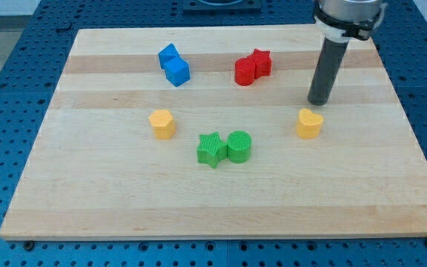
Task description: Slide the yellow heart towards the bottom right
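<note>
The yellow heart (pixel 309 123) lies on the wooden board (pixel 221 200) at the view's right of centre. My tip (pixel 317 101) stands just above the heart toward the view's top, a small gap away and slightly to its right. The dark rod rises from there to the arm at the view's top right.
A yellow pentagon-like block (pixel 162 124) lies left of centre. A green star (pixel 211 149) and green cylinder (pixel 239 146) touch at centre. Two blue blocks (pixel 173 64) sit at upper left. A red cylinder (pixel 245 72) and red star (pixel 260 62) touch at upper centre.
</note>
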`<state>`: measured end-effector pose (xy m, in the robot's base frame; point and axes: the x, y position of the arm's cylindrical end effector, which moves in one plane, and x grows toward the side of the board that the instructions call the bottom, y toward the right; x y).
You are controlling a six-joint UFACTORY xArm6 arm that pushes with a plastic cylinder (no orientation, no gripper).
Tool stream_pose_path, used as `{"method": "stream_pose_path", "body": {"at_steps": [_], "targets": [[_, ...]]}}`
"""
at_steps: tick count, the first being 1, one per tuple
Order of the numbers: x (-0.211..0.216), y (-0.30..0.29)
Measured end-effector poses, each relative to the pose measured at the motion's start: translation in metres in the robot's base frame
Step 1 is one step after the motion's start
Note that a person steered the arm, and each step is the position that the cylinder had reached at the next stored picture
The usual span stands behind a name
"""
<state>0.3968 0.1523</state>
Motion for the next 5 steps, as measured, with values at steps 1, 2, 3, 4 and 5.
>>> {"method": "stream_pose_path", "body": {"at_steps": [1,2,3,4,5], "targets": [[0.0,-0.025],[0.0,-0.047],[0.015,-0.051],[0.04,-0.051],[0.056,-0.034]]}}
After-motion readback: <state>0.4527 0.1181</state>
